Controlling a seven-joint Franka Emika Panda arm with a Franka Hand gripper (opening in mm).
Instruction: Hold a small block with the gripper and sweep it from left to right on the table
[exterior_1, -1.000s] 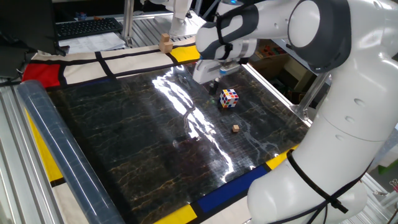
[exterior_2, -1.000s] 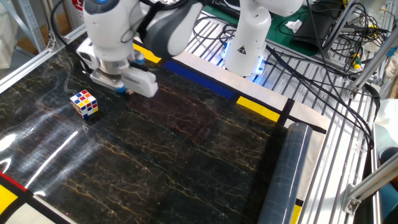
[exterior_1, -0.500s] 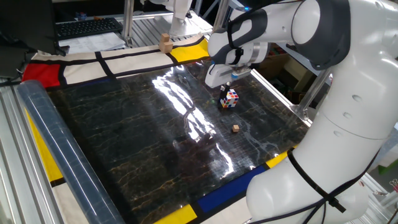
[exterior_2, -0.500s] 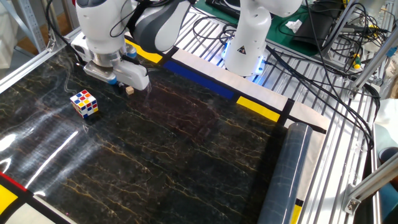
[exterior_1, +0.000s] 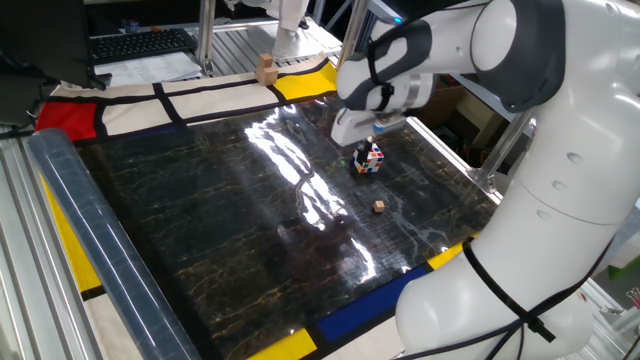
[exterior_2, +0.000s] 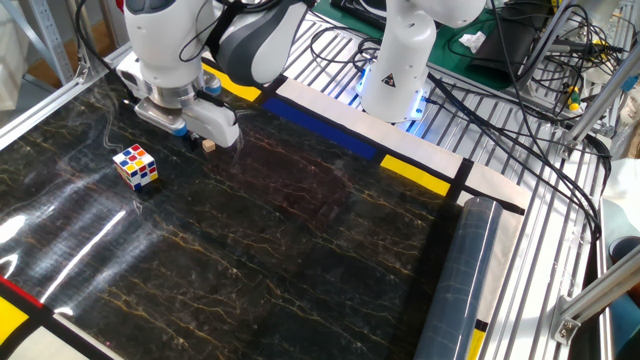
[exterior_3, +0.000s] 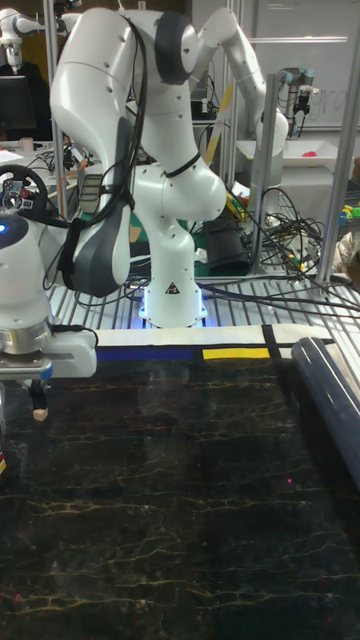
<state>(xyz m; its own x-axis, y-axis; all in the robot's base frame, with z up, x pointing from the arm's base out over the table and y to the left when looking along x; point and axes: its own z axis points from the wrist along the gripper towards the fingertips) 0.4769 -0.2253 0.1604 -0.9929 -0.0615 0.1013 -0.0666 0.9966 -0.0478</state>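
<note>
The small block (exterior_1: 379, 206) is a tiny tan cube lying on the black marble table (exterior_1: 220, 230), free of any grip. In the other fixed view the small block (exterior_2: 208, 145) sits just right of the gripper (exterior_2: 184, 134). In the tall view the small block (exterior_3: 40, 412) rests right under one dark finger (exterior_3: 38, 393). The gripper (exterior_1: 362, 143) hangs low at the white arm's tip, over the spot between the block and the puzzle cube. Its jaws are shut with nothing between them. The gripper (exterior_3: 22, 398) is partly cut off by the left edge of the tall view.
A multicoloured puzzle cube (exterior_1: 368, 158) stands close to the gripper, puzzle cube (exterior_2: 135, 166). A larger tan block (exterior_1: 265, 68) stands on the far border. A clear plastic roll (exterior_1: 90, 240) lies along one table edge. A second white robot's base (exterior_2: 395, 70) stands behind the table.
Over the last second the arm moved across toward the puzzle cube, uncovering the small block in the other fixed view. In the last half second it barely shifted. The block has not moved.
</note>
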